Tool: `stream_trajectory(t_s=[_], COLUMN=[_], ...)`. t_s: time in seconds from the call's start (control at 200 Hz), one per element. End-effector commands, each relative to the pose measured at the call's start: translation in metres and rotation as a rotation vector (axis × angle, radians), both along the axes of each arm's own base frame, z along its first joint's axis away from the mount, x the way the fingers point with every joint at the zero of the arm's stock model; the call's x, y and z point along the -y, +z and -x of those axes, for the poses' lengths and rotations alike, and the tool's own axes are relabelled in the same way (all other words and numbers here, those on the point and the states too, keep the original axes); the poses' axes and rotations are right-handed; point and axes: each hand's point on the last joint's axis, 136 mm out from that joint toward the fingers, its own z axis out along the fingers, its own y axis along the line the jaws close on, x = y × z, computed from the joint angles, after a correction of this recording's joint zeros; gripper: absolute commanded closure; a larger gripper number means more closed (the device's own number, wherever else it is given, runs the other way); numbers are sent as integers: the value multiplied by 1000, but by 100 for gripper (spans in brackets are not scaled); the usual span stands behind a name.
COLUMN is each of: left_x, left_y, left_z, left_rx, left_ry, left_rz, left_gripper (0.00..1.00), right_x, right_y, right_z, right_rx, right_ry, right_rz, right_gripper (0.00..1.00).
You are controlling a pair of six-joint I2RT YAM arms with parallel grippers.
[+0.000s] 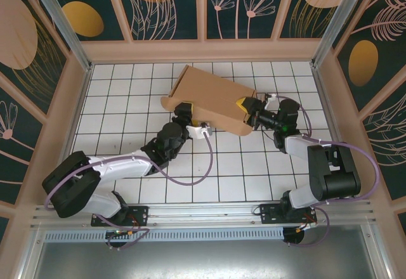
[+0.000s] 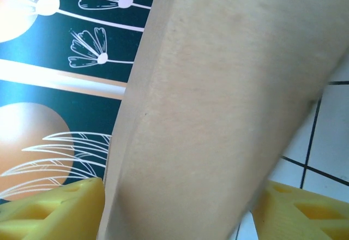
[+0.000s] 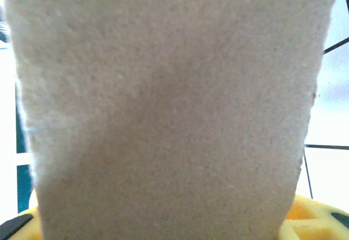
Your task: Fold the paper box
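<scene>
The paper box (image 1: 212,98) sits toward the back middle of the white tiled surface (image 1: 127,95), turned at an angle so that its long side runs from the rear left to the near right. It is plain brown cardboard. Its rear edge is raised and the broad panel slopes down toward the arms.

The left gripper (image 1: 184,111) is at the box's near left corner, touching the cardboard where a rounded flap sticks out to the left. In the left wrist view a wide cardboard panel (image 2: 218,114) with a creased edge on its left side runs up between the two yellow fingers (image 2: 54,210). The panel spans the gap between them — I cannot tell whether the jaws are pinching it or just standing on either side.

The right gripper (image 1: 246,106) meets the box at its right end, one yellow finger lying over the cardboard's edge. In the right wrist view the cardboard (image 3: 169,114) is very close and blurred, with the yellow fingers (image 3: 311,218) at the bottom corners. Whether this gripper is clamped on the box I cannot tell either.

Dark panels (image 1: 165,6) printed with pale flowers and orange discs enclose the surface.
</scene>
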Motion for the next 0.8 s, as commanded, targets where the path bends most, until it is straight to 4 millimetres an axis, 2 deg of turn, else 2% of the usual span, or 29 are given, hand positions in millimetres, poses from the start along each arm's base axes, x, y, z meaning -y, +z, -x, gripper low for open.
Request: stream_trajectory(t_s=[0.0,0.11,0.33,0.525,0.676,0.796], left_x=[-8,-20,-36,-31,-17,-8], left_y=[3,3,22,27,13,31], left_z=[15,27,44,43,36,21], left_rx=[-35,-42,-40,0,12,73], left_ry=[2,18,-1,-32,-60,-20], left_rz=[74,101,147,55,-53,-5], left_gripper=[29,28,26,22,19,18], right_x=[2,5,7,4,0,-3], right_y=[16,17,14,13,20,24], right_z=[2,-2,-3,0,2,6], right_rx=[70,78,73,65,72,78], right_ry=[6,-9,-15,-3,13,26], right_rz=[19,42,53,29,2,1], right_gripper=[59,60,60,60,60,60])
